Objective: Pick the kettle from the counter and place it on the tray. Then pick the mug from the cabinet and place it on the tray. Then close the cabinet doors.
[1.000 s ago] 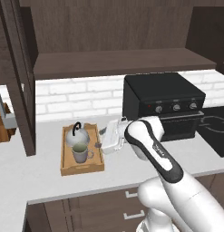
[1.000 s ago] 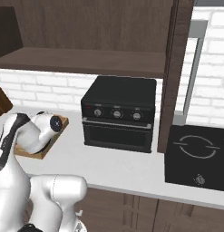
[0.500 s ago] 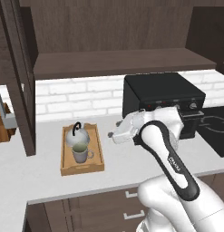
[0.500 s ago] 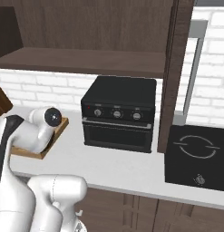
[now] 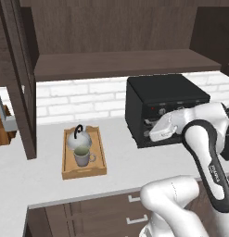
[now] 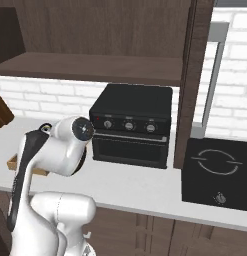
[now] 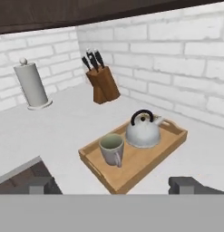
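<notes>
From the left base view we see the tray (image 5: pixel 84 170) lying on the white desk (image 5: pixel 46 185), with the kettle (image 5: pixel 79 139) at its far end and the mug (image 5: pixel 82 157) just in front of it, both inside the rim. Our arm bends across the black oven (image 5: pixel 164 109), and the white hand hides part of the oven door; the pincer's tips are too small for us to make out here, so the tray sits well off to the side of the hand. Above, the cabinet (image 5: pixel 116 65) stands open, one cabinet door (image 5: pixel 21 83) swung out at the left, its top cut off by the frame.

From the right base view our own white arm covers most of the tray (image 6: pixel 15 161); a corner of it peeks out at the left edge. A second cabinet door (image 6: pixel 195 75) hangs edge-on beside the oven (image 6: pixel 131 125), and a black cooktop (image 6: pixel 217 170) is cut off at the right.

From the hand view we see the pincer (image 7: pixel 112 185) spread wide apart and gripping nothing, its tips partly sunk behind the grey band. Ahead of it and well apart lies the tray (image 7: pixel 149 165), the mug (image 7: pixel 111 149) nearer us, the kettle (image 7: pixel 143 129) just behind it. Beyond stand a knife block (image 7: pixel 102 84) and a paper towel roll (image 7: pixel 31 86).
</notes>
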Available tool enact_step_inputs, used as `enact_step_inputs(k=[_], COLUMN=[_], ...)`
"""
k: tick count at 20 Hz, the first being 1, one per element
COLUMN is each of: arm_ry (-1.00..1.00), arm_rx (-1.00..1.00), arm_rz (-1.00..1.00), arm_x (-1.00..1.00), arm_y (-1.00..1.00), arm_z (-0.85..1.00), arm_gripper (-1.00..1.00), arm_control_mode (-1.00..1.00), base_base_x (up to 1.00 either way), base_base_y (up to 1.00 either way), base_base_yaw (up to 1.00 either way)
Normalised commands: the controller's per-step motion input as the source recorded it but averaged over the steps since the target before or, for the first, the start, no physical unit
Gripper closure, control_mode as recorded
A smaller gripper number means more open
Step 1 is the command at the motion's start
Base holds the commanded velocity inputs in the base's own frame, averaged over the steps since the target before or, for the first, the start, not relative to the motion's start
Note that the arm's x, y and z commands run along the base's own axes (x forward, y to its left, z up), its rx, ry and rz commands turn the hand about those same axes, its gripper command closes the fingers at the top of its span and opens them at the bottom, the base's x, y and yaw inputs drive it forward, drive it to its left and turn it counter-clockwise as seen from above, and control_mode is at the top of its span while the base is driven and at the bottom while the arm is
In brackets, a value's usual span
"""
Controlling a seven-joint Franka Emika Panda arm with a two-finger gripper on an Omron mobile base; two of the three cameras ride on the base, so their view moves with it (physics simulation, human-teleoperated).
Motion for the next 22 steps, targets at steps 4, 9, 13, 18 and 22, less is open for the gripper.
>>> enact_step_inputs(k=[4,9,13,18,22], arm_ry=[-0.09,-0.23,-0.21,-0.15,-0.17], arm_rx=[0.05,0.13,0.23,0.21,0.18], arm_rz=[-0.08,-0.08,-0.03,0.0,0.0], arm_x=[-0.31,-0.13,0.09,0.0,0.0], arm_y=[-0.97,-0.56,-0.38,-0.68,-0.62], arm_z=[0.02,-0.32,-0.27,0.0,0.0], arm_gripper=[-1.0,-1.0,-1.0,-1.0,-1.0], arm_control_mode=[-1.0,-1.0,-1.0,-1.0,-1.0], base_base_x=[0.0,0.0,0.0,0.0,0.0], base_base_y=[0.0,0.0,0.0,0.0,0.0], base_base_yaw=[0.0,0.0,0.0,0.0,0.0])
